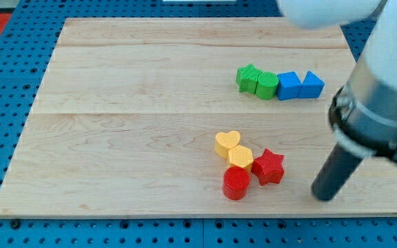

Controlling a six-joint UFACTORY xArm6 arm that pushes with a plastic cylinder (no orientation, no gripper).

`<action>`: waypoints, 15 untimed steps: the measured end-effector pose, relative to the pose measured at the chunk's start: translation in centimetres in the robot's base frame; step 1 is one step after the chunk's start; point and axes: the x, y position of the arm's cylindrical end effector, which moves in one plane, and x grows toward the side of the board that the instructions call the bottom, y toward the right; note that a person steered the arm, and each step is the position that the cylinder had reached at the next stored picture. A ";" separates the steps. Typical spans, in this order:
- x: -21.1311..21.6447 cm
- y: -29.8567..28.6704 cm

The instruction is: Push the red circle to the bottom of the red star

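The red circle (236, 183) lies near the view's bottom, at the lower left of the red star (269, 166) and touching or nearly touching it. My tip (324, 196) is on the board to the right of both, about a block's width right of the star and slightly lower. The dark rod rises up and to the right from the tip.
A yellow heart (227, 143) and a yellow hexagon (240, 158) sit just above the red circle, left of the star. A row of green star (247, 77), green circle (267, 85), blue cube (289, 85) and blue triangle (312, 85) lies at upper right. The board's bottom edge (205, 215) is close below.
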 end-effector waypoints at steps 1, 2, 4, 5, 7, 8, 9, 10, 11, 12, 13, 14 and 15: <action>0.7 -0.9; 0.8 -3.3; 0.8 -10.7; 0.5 -16.4; -2.3 -17.7; -2.6 -16.3; -2.7 -15.2; -3.4 -11.8; -5.5 -6.8; -6.4 -5.4; -6.4 -5.4; -6.4 -6.9; -6.4 -9.8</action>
